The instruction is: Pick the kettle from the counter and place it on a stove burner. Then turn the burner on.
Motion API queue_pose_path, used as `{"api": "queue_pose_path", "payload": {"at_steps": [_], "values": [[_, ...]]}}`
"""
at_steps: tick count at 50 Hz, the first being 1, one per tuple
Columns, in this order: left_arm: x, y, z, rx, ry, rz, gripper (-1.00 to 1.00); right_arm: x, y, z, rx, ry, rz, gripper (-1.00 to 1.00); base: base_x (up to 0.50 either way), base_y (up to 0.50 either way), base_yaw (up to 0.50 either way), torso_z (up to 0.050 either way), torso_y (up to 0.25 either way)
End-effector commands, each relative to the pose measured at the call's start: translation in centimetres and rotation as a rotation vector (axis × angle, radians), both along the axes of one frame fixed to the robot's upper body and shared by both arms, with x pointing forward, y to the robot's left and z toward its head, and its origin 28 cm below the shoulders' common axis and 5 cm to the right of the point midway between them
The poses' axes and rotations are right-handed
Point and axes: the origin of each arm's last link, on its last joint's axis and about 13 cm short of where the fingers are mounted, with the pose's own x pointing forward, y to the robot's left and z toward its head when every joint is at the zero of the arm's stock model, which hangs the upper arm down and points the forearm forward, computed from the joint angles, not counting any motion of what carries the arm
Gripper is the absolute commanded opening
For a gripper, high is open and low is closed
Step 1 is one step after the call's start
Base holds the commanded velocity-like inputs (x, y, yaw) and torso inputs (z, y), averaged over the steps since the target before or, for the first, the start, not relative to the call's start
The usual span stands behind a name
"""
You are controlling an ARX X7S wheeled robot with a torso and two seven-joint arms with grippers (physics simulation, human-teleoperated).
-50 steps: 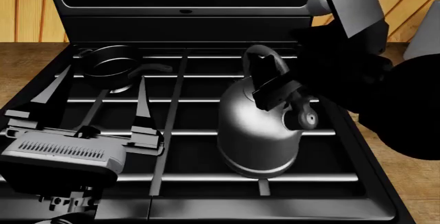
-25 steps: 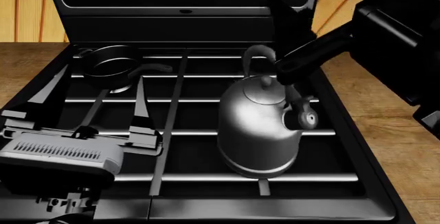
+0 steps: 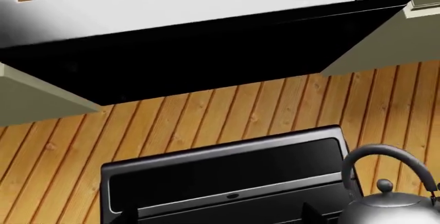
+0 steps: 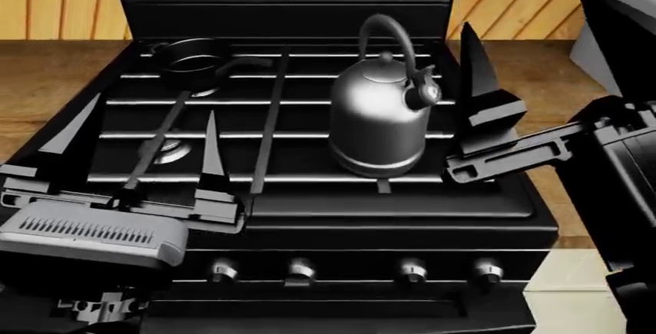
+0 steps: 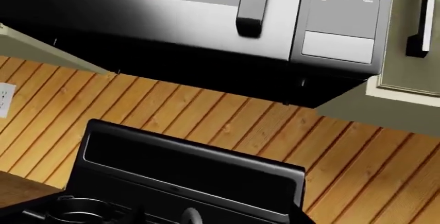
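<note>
We see a black stove top [image 4: 307,203] set into the brown wood-grain counter [image 4: 61,61], which shows on both sides of it. Long black grate bars [image 4: 269,111] run across the stove. On the grates at the right stands the kettle [image 4: 377,115], upright, its spout facing right (its base rests over the front right bars). At the back left sits a small black saucepan [image 4: 190,56]. Under the left grates a silver-ringed stove burner [image 4: 172,150] shows. Four control knobs [image 4: 299,271] line the front panel.
</note>
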Motion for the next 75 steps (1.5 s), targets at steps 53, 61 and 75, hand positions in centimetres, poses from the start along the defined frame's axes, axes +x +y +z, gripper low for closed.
{"api": "queue_pose_path", "payload": {"at_steps": [53,61,75], "values": [[-1.3,0.1,1.6,-0.172,-0.181,0.021,1.0,0.3,-1.4,-7.9,0.064,-0.22,-0.305,1.0,-0.16,0.08,0.0,-0.029,-0.012],[-1.2,0.1,1.5,-0.173,-0.173,0.019,1.0,0.2,-1.5,-7.9,0.065,-0.223,-0.308,1.0,0.0,0.0,0.0,-0.05,0.0],[-1.2,0.1,1.5,-0.176,-0.175,0.021,1.0,0.4,-1.8,-8.1,0.075,-0.209,-0.315,1.0,0.0,0.0,0.0,-0.05,0.0]]}}
